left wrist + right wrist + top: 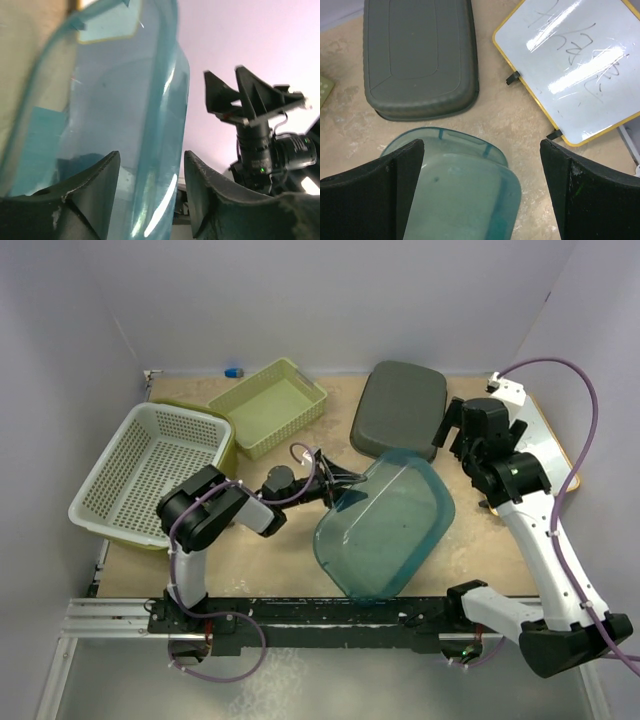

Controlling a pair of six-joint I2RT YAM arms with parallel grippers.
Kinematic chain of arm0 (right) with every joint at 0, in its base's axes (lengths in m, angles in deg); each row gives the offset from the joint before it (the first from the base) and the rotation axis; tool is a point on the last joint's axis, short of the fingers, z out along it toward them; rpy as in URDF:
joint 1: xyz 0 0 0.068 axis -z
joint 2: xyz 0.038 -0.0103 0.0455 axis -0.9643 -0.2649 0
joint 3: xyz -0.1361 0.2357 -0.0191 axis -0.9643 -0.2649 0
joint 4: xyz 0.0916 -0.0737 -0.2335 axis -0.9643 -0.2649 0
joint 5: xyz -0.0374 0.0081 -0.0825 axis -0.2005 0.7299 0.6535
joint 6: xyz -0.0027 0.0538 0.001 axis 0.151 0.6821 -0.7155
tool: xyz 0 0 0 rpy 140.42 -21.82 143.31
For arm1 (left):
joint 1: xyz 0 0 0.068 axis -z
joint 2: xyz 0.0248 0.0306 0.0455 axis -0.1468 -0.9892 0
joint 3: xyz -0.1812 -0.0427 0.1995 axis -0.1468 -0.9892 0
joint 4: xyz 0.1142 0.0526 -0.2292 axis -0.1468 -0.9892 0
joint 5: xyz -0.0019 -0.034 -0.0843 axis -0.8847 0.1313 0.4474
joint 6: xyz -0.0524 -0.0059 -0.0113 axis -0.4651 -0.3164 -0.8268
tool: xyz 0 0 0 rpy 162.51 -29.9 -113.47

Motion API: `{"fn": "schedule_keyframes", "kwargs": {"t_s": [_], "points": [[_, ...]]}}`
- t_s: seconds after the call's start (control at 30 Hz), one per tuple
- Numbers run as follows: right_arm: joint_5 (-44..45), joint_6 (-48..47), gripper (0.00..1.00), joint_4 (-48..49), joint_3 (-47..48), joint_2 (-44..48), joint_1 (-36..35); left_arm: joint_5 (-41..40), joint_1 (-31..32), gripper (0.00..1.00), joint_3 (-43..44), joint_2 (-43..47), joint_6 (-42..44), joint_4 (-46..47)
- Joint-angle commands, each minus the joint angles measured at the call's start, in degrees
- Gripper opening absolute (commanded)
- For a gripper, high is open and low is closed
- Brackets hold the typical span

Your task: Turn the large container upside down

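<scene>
releasing rim of tilted teal container w/ left fingers, right fingers spread above, grey lid + whiteboard beyond

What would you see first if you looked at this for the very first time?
The big see-through blue-green container in the middle of the table, tipped up with the left gripper letting go of its rim. Next, the right gripper hanging wide open above it, and the white holey basket on the left.
</scene>
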Motion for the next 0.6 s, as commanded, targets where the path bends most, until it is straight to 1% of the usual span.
{"fn": "schedule_keyframes", "kwargs": {"t_s": [0.0,0.1,0.13,0.23,0.33,0.37,0.47,0.57], "points": [[-1.02,1.07,1.0,0.93,-1.42,1.79,0.12,4.01,-2.55,0.53,-0.79,2.52,12.5,-9.65],[-2.41,1.35,1.0,0.74,-2.75,2.28,0.12,2.4,-2.69,0.55,3.59,5.28,29.64,-32.58],[-3.02,1.37,1.0,0.74,-3.3,2.41,0.12,0.62,-2.68,0.57,5.82,6.15,35.48,-44.05],[-5.99,0.93,1.0,0.54,-4.77,3.16,0.12,-6.3,-2.67,0.58,12.99,7.33,48.7,-63.07],[-11.91,-1.18,1.0,1.74,-6.85,4.2,0.12,-12.59,-2.74,0.59,19.53,7.8,56.86,-75.35],[-14.31,-1.76,1.0,2.28,-7.57,4.54,0.12,-14.49,-2.72,0.59,21.44,8.08,58.98,-77.97],[-16.7,-4.06,1.0,3.54,-9.41,5.19,0.12,-21.18,-2.67,0.6,27.24,9.29,65.36,-87.13],[-23.31,-7.45,1.0,4.64,-10.98,5.95,0.13,-27.66,-2.66,0.63,32.95,11.86,70.3,-94.55]]}}
